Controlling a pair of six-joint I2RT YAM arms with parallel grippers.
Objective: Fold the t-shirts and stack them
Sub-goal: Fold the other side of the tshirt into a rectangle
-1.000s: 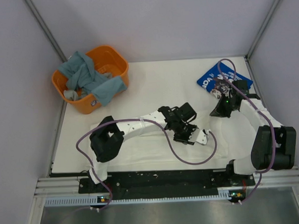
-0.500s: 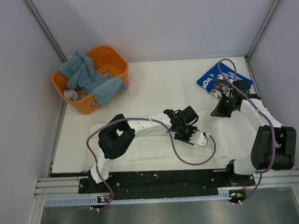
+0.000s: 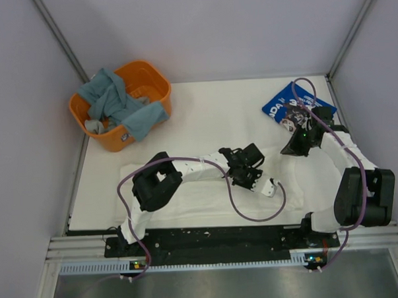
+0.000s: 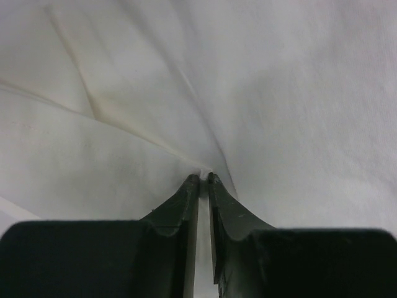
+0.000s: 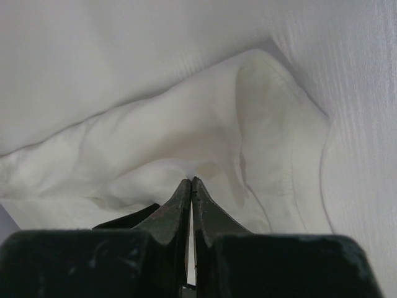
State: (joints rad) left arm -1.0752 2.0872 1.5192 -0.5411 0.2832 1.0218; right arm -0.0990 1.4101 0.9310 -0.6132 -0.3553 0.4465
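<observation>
Where pinched, white t-shirt (image 4: 298, 112) in left gripper (image 4: 203, 178)

left hand (image 4: 203, 178): jaws nearly together | right hand (image 5: 191, 181): jaws closed

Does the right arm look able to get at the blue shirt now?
Probably not yet: the blue shirt lies just past the right gripper, nothing between, but its jaws are shut on the white shirt.
</observation>
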